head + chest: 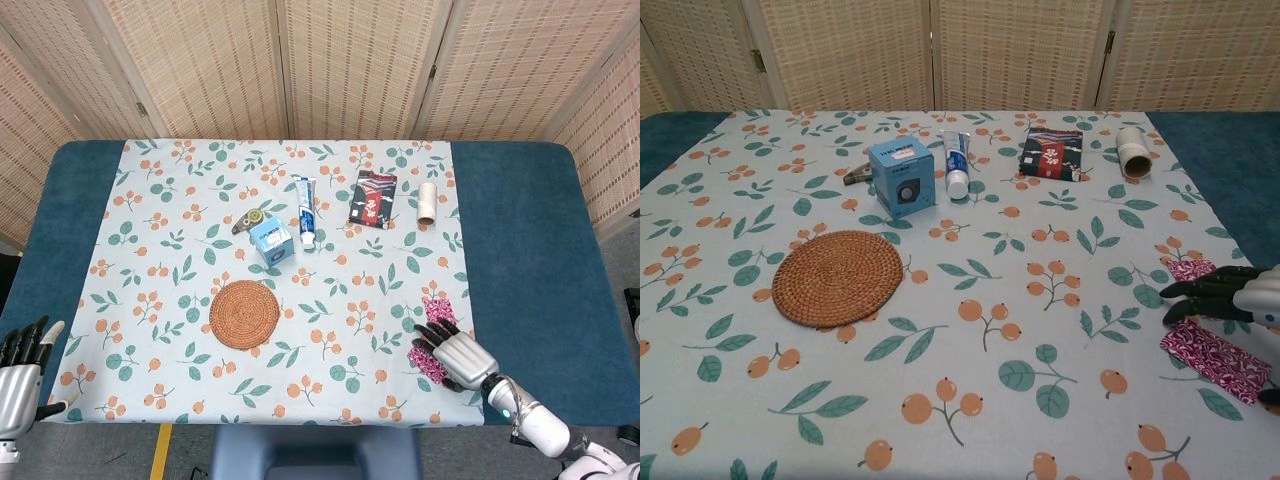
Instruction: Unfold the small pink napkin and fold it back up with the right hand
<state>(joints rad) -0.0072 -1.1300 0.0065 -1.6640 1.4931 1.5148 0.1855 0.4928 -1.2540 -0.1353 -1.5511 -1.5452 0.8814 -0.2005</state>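
1. The pink napkin [1213, 355] lies near the front right corner of the flowered cloth [180, 300], on your right side. One part of it shows beyond the fingers and one long strip shows in front of them.
2. Your right robot hand [1225, 297] is over the middle of the napkin, palm down. Its dark fingers [436, 336] are stretched and a little apart, and they point to the left. I cannot tell if they press the napkin or only hang just above it; they do not pinch it.
3. Your left robot hand [22, 372] is at the front left edge of the tabletop [520, 250], well apart from everything. It holds nothing and its fingers are apart, pointing level toward the back.
4. The round woven mat [838, 277] lies near the middle of the cloth.
5. Further back stand the blue box [900, 177], the toothpaste tube [956, 163], the dark booklet [1051, 153] and the paper roll [1132, 152] in a loose row.
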